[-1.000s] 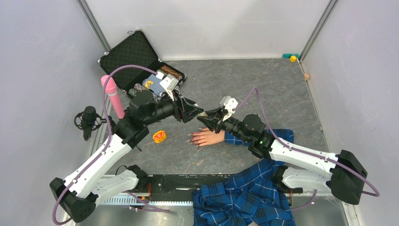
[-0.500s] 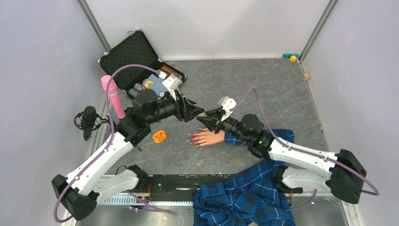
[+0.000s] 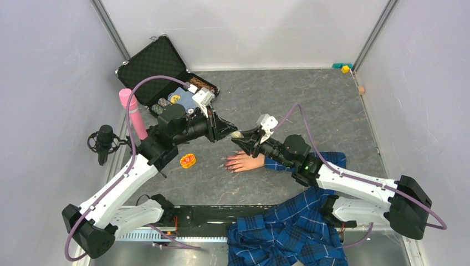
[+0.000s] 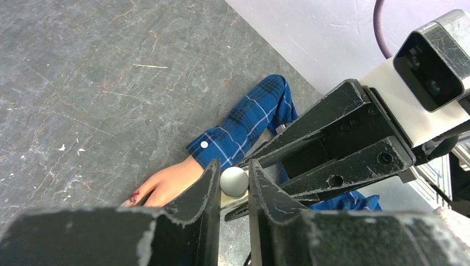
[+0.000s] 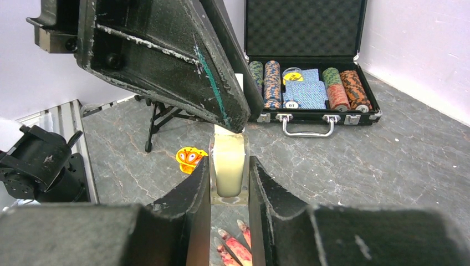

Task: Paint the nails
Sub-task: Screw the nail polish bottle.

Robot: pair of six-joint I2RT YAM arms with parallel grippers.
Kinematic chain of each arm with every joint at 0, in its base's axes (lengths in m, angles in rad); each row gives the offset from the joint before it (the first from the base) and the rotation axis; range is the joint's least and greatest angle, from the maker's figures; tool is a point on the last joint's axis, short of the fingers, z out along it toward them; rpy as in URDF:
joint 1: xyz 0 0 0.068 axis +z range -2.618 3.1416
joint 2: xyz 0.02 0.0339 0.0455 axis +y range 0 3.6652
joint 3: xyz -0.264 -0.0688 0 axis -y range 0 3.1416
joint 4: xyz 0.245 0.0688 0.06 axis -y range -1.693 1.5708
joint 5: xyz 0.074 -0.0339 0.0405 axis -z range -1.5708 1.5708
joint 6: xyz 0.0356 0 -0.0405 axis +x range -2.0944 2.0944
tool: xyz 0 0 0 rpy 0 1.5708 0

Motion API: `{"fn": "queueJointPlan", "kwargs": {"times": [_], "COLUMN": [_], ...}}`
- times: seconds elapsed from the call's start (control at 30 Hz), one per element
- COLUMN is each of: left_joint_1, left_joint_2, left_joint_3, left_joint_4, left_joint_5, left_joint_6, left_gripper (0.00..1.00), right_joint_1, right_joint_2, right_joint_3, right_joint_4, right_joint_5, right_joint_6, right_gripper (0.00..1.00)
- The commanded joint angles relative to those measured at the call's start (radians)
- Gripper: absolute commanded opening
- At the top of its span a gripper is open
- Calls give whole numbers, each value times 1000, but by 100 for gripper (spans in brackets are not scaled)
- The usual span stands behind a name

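Observation:
A flesh-coloured mannequin hand (image 3: 244, 161) in a blue plaid sleeve (image 4: 244, 119) lies flat on the grey table. Its fingers (image 5: 237, 247) are smeared red, and one also shows in the left wrist view (image 4: 134, 195). High above the hand, my right gripper (image 5: 228, 180) is shut on a small clear bottle (image 5: 228, 163). My left gripper (image 4: 233, 178) meets it head-on, its jaws shut on the bottle's white cap (image 4: 234, 180). From above, the two grippers touch tip to tip at the bottle (image 3: 236, 134).
An open black case (image 3: 158, 66) of poker chips sits at the back left. A pink cylinder (image 3: 133, 113) and a microphone on a stand (image 3: 104, 139) are at the left edge, an orange toy (image 3: 188, 160) near the hand. Plaid cloth (image 3: 288, 230) hangs over the front edge.
My left gripper has stayed at the bottle and its jaws have closed on the white cap. The right gripper has stayed put, holding the bottle.

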Motion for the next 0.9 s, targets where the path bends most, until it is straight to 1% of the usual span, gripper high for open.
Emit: {"fn": "queueJointPlan", "kwargs": {"times": [0.0,0.07,0.2,0.3,0.57,0.7,0.77,0.87], "left_joint_1": [-2,-4,-5,-6,-41,-58,-63,-73], "left_joint_2": [16,23,24,5,-19,-35,-40,-36], "left_joint_3": [29,36,45,55,71,73,78,90], "left_joint_4": [37,48,48,46,43,31,10,-38], "left_joint_5": [149,216,312,376,561,605,615,614], "left_joint_6": [-14,-12,15,36,79,112,131,171], "left_gripper": [10,2,2,2,2,2,2,2], "right_joint_1": [6,4,4,-2,-55,-86,-94,-97], "right_joint_2": [-6,-11,-30,-68,-113,-103,-97,-85], "right_joint_3": [40,32,19,-14,-50,-66,-74,-71], "right_joint_4": [65,83,120,179,334,473,541,579], "right_joint_5": [30,30,-21,-65,-299,-430,-471,-508], "right_joint_6": [13,30,50,84,216,323,360,388], "right_gripper": [0,0,0,0,0,0,0,0]}}
